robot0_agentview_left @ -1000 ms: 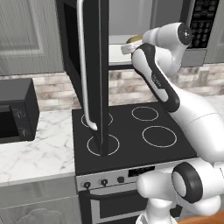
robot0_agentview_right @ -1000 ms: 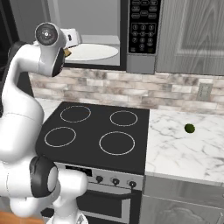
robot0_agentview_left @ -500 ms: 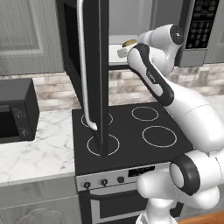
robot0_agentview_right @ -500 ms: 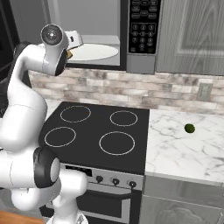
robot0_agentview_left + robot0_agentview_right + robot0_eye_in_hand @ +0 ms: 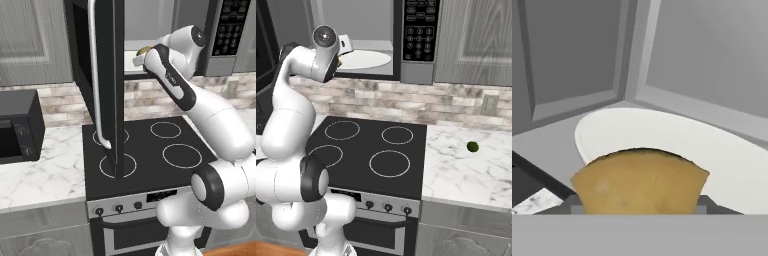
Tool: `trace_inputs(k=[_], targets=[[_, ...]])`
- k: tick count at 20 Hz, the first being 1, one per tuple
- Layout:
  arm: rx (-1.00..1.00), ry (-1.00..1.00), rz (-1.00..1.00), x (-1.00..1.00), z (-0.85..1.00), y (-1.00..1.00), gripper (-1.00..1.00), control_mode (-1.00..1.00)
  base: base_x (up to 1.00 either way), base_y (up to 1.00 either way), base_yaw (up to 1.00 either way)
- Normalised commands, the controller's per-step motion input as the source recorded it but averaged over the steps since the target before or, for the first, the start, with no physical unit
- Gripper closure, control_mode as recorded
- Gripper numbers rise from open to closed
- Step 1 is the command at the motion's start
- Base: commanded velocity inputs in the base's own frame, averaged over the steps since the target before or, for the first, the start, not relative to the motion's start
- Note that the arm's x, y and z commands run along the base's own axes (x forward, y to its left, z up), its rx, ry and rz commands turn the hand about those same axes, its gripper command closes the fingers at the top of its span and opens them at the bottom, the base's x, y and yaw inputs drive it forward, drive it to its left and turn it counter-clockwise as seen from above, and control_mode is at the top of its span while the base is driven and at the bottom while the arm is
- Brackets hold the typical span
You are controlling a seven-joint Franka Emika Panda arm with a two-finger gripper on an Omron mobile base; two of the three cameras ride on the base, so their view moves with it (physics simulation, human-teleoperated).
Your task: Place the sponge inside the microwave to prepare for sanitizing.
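Grasping the sponge (image 5: 640,181), the tool (image 5: 141,56) has been moved slightly further into the microwave (image 5: 406,40), over the turntable's (image 5: 722,155) front edge; keypad writing is unreadable.

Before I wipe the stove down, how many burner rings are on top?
4 on the stove: back left, back right, front left, front right. None seem hidden.

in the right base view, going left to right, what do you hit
robot arm → white turntable inside the microwave → microwave keypad → grey cabinet door → wall outlet; lower down, stove → green ball
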Motion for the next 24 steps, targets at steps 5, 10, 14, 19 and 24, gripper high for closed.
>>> trace_inputs(k=[5, 10, 14, 19, 24], targets=[[-0.03, 0.05, 0.07, 0.24, -0.03, 0.00, 1.00, -1.00, 0.00, 0.00, 0.00], [-0.07, 0.06, 0.06, 0.27, -0.04, 0.00, 1.00, -1.00, 0.00, 0.00, 0.00], [-0.06, 0.04, 0.04, 0.30, -0.02, 0.00, 1.00, -1.00, 0.00, 0.00, 0.00], [-0.01, 0.00, 0.03, 0.29, 0.00, 0.01, 1.00, -1.00, 0.00, 0.00, 0.00], [0.00, 0.00, 0.01, 0.27, -0.04, 0.04, 1.00, -1.00, 0.00, 0.00, 0.00]])
